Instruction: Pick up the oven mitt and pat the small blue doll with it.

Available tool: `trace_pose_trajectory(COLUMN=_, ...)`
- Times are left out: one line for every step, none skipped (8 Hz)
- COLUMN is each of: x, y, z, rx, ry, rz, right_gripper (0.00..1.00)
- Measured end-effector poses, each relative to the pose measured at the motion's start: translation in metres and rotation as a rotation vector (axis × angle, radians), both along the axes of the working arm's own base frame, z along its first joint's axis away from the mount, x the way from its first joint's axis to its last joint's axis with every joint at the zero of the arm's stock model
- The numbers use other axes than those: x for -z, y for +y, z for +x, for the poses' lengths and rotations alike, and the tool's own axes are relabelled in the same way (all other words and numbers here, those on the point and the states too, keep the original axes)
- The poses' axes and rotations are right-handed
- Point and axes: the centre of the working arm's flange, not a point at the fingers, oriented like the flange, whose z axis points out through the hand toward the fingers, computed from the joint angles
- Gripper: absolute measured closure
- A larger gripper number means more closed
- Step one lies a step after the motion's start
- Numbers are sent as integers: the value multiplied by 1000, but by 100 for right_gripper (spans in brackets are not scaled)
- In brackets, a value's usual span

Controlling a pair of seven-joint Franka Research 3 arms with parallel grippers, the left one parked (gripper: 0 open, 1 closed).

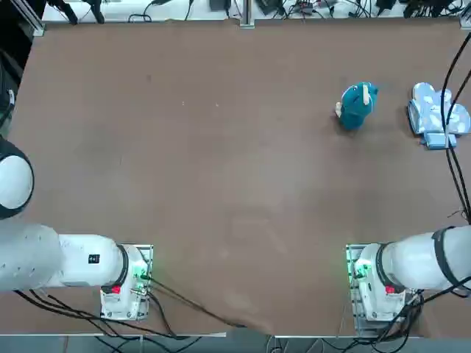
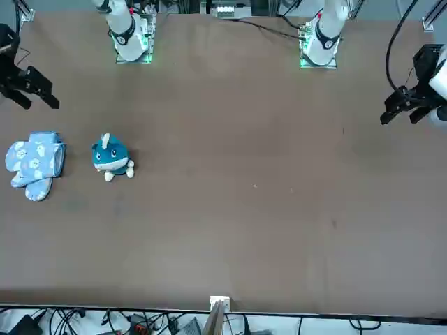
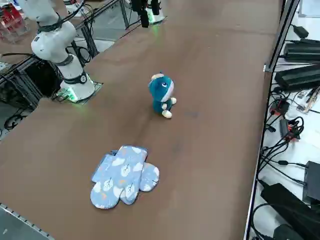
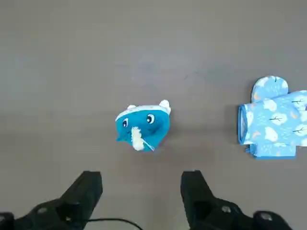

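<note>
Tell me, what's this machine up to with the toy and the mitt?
Nothing is being handled yet. The mitt lies flat near the table's edge on the robot's right, with the doll standing beside it, apart from it. The right arm's pincer hangs open above the table, holding nothing and looking down at the doll. The mitt has yet to be picked up.

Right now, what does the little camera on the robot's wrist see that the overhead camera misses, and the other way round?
Only the wrist view shows the right hand, its two fingers spread open above the table near the doll. Only the overhead view shows the whole brown table and both arm bases at its near edge. Both show the blue doll standing apart from the oven mitt, which lies flat, untouched.
</note>
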Motion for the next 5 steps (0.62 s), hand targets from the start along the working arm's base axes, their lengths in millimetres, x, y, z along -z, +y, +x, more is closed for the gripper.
trace_pose_trajectory(x=0, y=0, z=0, rx=-1, ry=1, rz=-11, right_gripper=0)
trace_pose_trajectory(x=0, y=-1, z=0, rx=-4, ry=1, rz=-28, right_gripper=0)
trace_pose_trajectory(x=1, y=-2, z=0, rx=-4, ry=2, rz=-42, right_gripper=0)
trace_pose_trajectory(x=5, y=-5, z=1, rx=-2, ry=22, rz=-66, right_gripper=0)
trace_pose_trajectory(x=16, y=-10, z=5, rx=-1, ry=63, rz=-129, right_gripper=0)
